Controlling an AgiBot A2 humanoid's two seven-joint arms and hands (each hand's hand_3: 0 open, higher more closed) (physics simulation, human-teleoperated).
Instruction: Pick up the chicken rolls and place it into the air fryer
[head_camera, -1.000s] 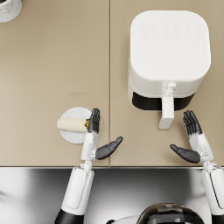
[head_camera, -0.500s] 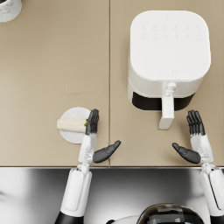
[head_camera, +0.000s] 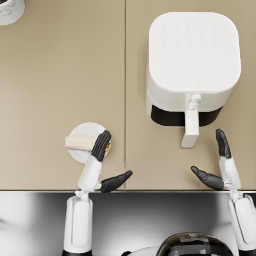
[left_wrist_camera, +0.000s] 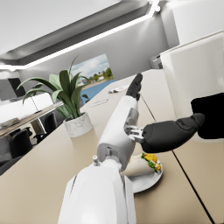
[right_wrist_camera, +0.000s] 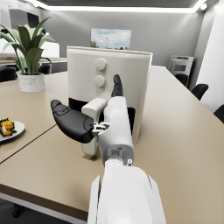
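The chicken roll (head_camera: 79, 143) lies on a small white plate (head_camera: 85, 131) near the table's front edge, left of centre. My left hand (head_camera: 99, 161) hovers with straight fingers over the plate's right side and the roll's filling end, thumb spread toward the right; it holds nothing. In the left wrist view the roll (left_wrist_camera: 146, 162) shows just under the palm. The white air fryer (head_camera: 192, 65) stands at the right, drawer handle (head_camera: 190, 128) toward me. My right hand (head_camera: 223, 165) is open, right of the handle and apart from it.
A potted plant (head_camera: 10, 10) stands at the far left corner of the table. The table's front edge (head_camera: 150, 189) runs just beneath both wrists. In the right wrist view the fryer (right_wrist_camera: 109, 74) fills the space ahead of the hand.
My left hand has drawn back slightly toward the table edge. My right hand has drifted a little to the right. The roll and the fryer have not moved.
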